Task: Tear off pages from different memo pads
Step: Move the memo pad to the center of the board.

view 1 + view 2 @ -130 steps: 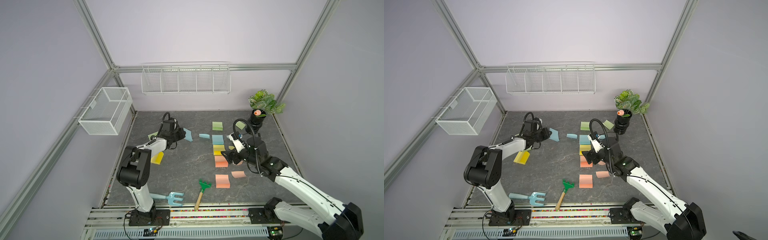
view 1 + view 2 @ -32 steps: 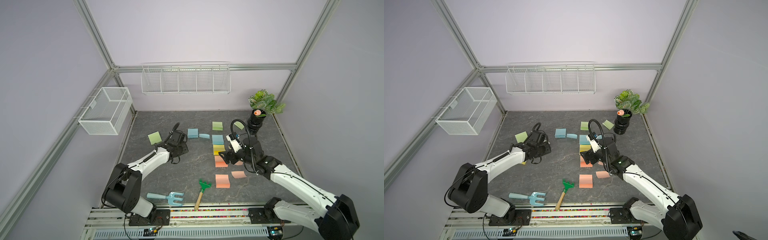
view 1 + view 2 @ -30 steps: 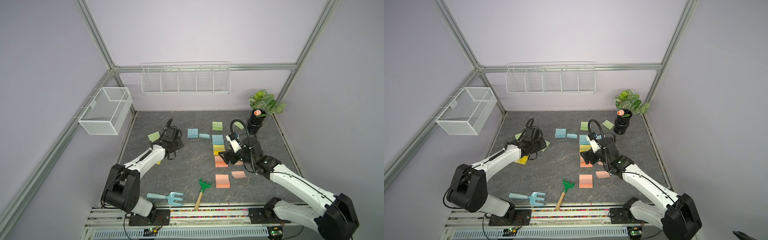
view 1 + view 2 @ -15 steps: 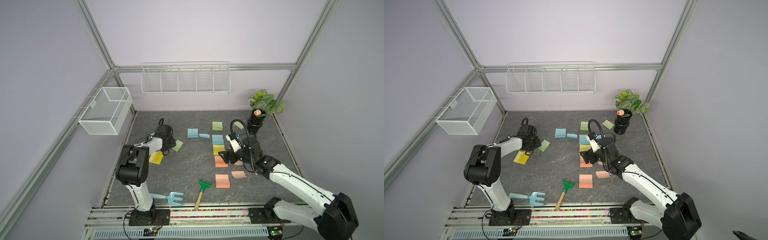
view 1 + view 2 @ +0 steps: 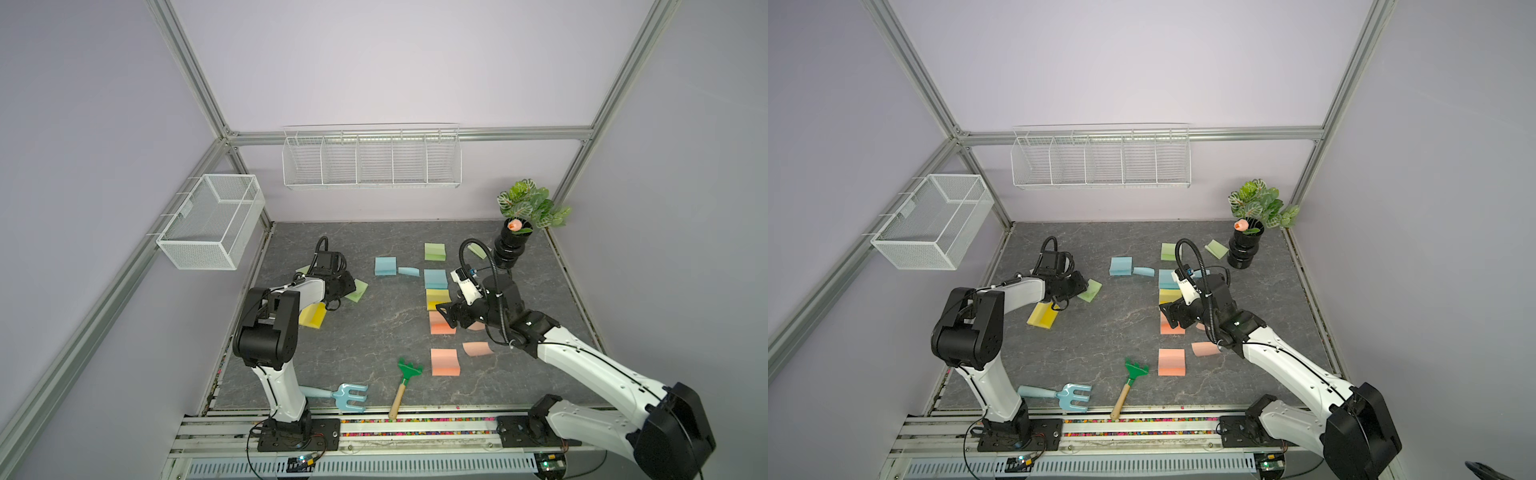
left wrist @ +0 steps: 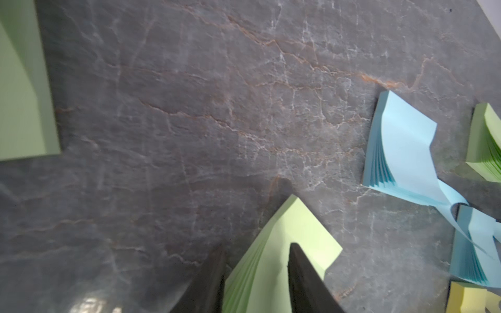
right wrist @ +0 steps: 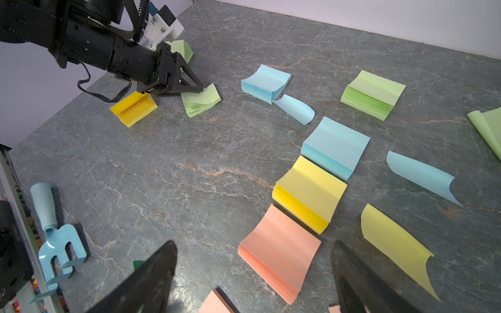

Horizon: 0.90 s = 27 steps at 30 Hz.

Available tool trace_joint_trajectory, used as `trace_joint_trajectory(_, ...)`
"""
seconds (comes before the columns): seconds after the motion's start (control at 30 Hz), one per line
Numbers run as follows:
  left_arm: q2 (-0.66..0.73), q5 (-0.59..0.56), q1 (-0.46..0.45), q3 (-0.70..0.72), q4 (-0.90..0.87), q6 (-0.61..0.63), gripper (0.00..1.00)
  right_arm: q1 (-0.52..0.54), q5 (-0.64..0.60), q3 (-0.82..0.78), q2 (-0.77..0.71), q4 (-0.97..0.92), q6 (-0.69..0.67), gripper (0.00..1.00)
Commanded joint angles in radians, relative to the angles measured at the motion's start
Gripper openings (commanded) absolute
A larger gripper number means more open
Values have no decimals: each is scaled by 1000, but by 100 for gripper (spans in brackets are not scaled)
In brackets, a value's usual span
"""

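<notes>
My left gripper lies low at the table's left, closing on a bent green memo pad: one finger sits on its top sheet, the other against its fanned edge. A yellow memo pad lies beside it. My right gripper hangs open over a salmon memo pad, which ends a column with a yellow pad and a blue pad. Loose curled pages lie around: blue, yellow, salmon.
A blue pad and a green pad lie farther back, and a salmon pad nearer the front. A black plant pot stands back right. A blue garden fork and a green rake lie at the front edge.
My left arm has reached down to the table, its gripper now at the green pad, which has moved to the right. The right arm holds the same place.
</notes>
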<state>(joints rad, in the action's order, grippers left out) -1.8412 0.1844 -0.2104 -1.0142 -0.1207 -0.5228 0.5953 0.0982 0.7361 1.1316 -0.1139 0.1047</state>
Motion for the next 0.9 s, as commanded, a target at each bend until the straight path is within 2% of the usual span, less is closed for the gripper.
trace_joint_trajectory(0.0, 13, 39, -18, 71, -15, -19, 39, -2, 10, -12, 10, 12, 9, 89)
trace_joint_trajectory(0.13, 28, 37, -55, 111, -3, -15, 39, -2, 9, -12, 10, 13, 10, 89)
trace_joint_trajectory(0.3, 3, -3, -102, 87, -40, 9, 38, -2, 15, -11, 23, 16, 11, 89)
trace_joint_trajectory(0.5, -8, 3, -142, 81, -47, -5, 37, -2, 11, -12, 30, 19, 13, 89)
trace_joint_trajectory(0.67, 51, -98, -137, 45, -115, -3, 40, -2, 24, 12, 84, 28, 54, 93)
trace_joint_trajectory(0.77, 52, -76, -112, 1, -129, 1, 46, -1, 11, 33, 127, 44, 134, 97)
trace_joint_trajectory(0.87, 26, -26, -80, -35, -104, -4, 47, 1, 15, 49, 166, 52, 176, 100)
